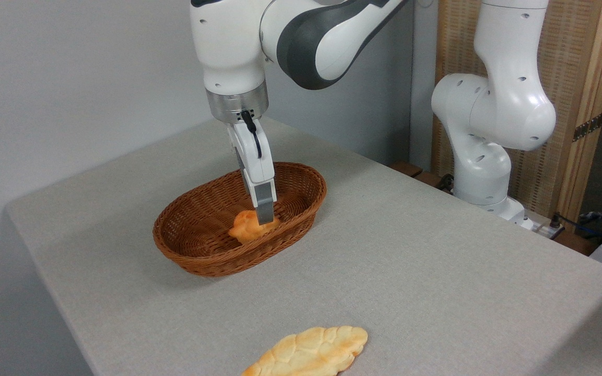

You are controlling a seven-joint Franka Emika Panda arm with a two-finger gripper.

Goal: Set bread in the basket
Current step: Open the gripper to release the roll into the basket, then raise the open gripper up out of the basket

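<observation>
Camera view
Arm pose: the white and grey arm is bent over the table from the upper right, with the wrist turned straight down and the gripper (263,216) lowered inside the basket (191,245)
Jaws: one grey finger (264,204) is seen side-on, in front of the bread (249,227); the second finger is hidden behind it, so whether the jaws are clamped on the bun or parted cannot be told
Bread: the small orange-golden bun is seen directly under the fingertips, low inside the basket, near its right half
Basket: the oval wicker wall is seen all around the jaws, with the rim above the fingertips on the far side
Writing: no label or brand can be read on the arm or the basket
Flat loaf: a long pale-golden loaf (309,354) is laid well below the jaws, at the near table edge
Open room: bare grey tablecloth (437,261) is spread right of and below the jaws; the left table edge lies well apart from the basket
</observation>
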